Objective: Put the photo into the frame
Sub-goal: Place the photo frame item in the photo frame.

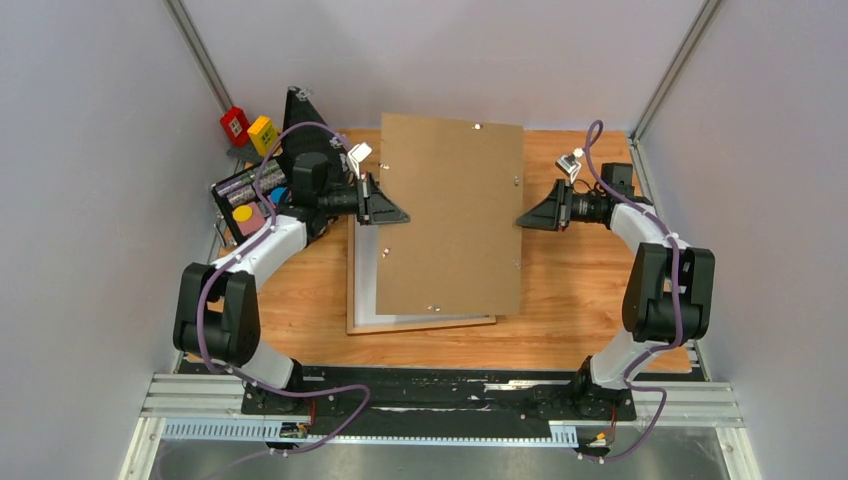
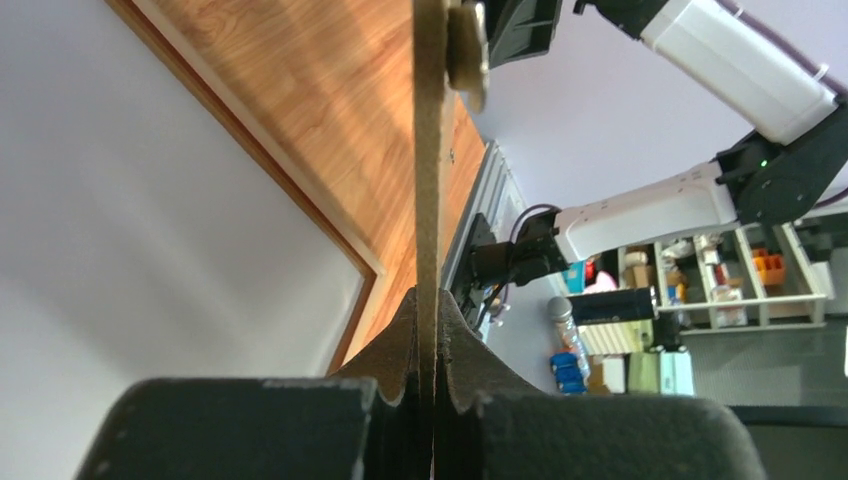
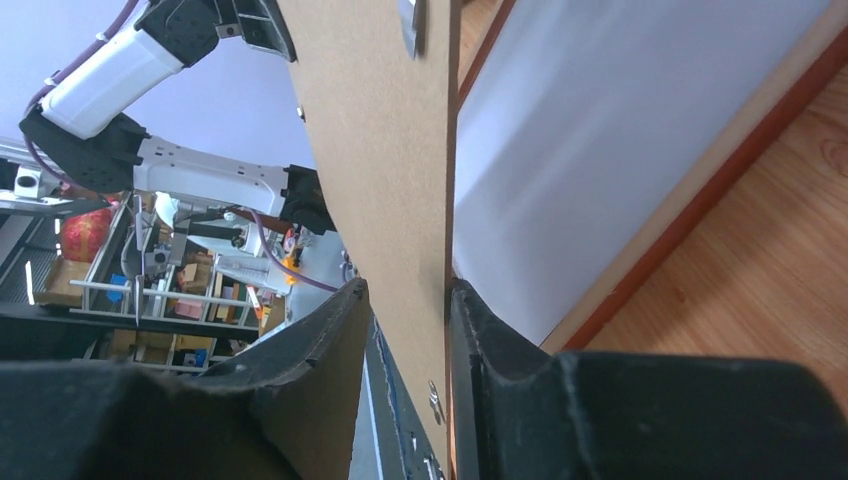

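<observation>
The left claw [image 1: 401,215] is clamping the board [image 1: 450,215] at 9 o'clock, the right claw [image 1: 522,219] is straddling its 3 o'clock edge, grip unclear, and the frame [image 1: 420,325] is lying flat beneath, offset toward 7 o'clock, long axis 12-to-6.

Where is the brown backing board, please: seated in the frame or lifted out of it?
Lifted out: the left gripper holds the backing board by its edge, skewed above the frame lying on the table.
</observation>
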`<state>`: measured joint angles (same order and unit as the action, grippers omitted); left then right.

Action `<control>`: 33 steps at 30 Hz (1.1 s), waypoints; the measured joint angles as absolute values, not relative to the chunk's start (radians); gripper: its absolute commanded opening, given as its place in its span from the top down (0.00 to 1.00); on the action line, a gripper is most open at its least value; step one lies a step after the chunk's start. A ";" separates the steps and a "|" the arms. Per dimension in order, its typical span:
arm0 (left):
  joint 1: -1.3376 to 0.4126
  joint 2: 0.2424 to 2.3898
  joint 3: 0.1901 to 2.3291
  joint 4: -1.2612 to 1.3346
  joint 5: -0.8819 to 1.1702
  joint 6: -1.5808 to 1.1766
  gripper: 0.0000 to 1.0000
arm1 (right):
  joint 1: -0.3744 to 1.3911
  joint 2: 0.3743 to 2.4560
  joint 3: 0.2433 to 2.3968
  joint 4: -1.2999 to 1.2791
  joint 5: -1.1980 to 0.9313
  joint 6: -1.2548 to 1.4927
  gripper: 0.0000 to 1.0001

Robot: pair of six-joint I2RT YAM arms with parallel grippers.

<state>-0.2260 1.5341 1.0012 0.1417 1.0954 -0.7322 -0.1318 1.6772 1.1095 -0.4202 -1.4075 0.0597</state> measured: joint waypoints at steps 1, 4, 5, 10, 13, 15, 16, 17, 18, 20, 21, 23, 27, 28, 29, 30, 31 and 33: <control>-0.224 1.526 1.001 0.118 1.103 -0.705 1.00 | -0.132 1.676 1.110 -0.420 -1.416 0.060 0.66; -0.221 1.509 1.001 0.074 1.118 -0.646 1.00 | -0.132 1.671 1.110 -0.420 -1.435 0.060 0.66; -0.221 1.503 1.001 0.058 1.122 -0.629 1.00 | -0.131 1.668 1.110 -0.420 -1.439 0.060 0.66; -0.221 1.483 1.001 0.019 1.139 -0.580 1.00 | -0.118 1.655 1.110 -0.415 -1.448 0.059 0.66; -0.213 1.481 1.001 0.019 1.152 -0.580 1.00 | -0.101 1.652 1.110 -0.401 -1.444 0.058 0.66; -0.206 1.481 1.001 0.019 1.160 -0.585 1.00 | -0.091 1.652 1.110 -0.394 -1.437 0.058 0.66; -0.203 1.481 1.001 0.021 1.165 -0.590 1.00 | -0.088 1.652 1.110 -0.391 -1.434 0.058 0.66; -0.201 1.481 1.001 0.025 1.168 -0.599 1.00 | -0.085 1.652 1.110 -0.389 -1.432 0.058 0.66; -0.200 1.481 1.001 0.029 1.170 -0.605 1.00 | -0.083 1.652 1.110 -0.384 -1.430 0.058 0.66; -0.200 1.486 1.001 0.047 1.174 -0.627 1.00 | -0.079 1.652 1.111 -0.382 -1.428 0.059 0.66; -0.200 1.490 1.001 0.059 1.176 -0.643 1.00 | -0.076 1.652 1.112 -0.381 -1.428 0.059 0.66; -0.200 1.506 0.999 0.095 1.185 -0.675 1.00 | -0.065 1.649 1.116 -0.380 -1.429 0.060 0.66; -0.199 1.549 0.995 0.176 1.212 -0.739 1.00 | -0.053 1.641 1.123 -0.381 -1.430 0.070 0.66; -0.198 1.558 0.995 0.191 1.217 -0.751 1.00 | -0.053 1.639 1.125 -0.382 -1.430 0.074 0.66; -0.196 1.567 0.995 0.206 1.223 -0.760 1.00 | -0.053 1.638 1.129 -0.384 -1.431 0.077 0.67; -0.193 1.578 0.996 0.222 1.229 -0.772 1.00 | -0.053 1.636 1.131 -0.384 -1.431 0.078 0.67; -0.191 1.584 0.996 0.230 1.232 -0.777 1.00 | -0.053 1.635 1.134 -0.384 -1.431 0.081 0.67; -0.187 1.594 0.996 0.245 1.240 -0.786 1.00 | -0.047 1.633 1.136 -0.384 -1.430 0.082 0.67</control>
<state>-0.1875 1.5944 0.9962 0.2455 1.2396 -0.7856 -0.0471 1.6325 1.1362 -0.3840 -1.4300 0.0822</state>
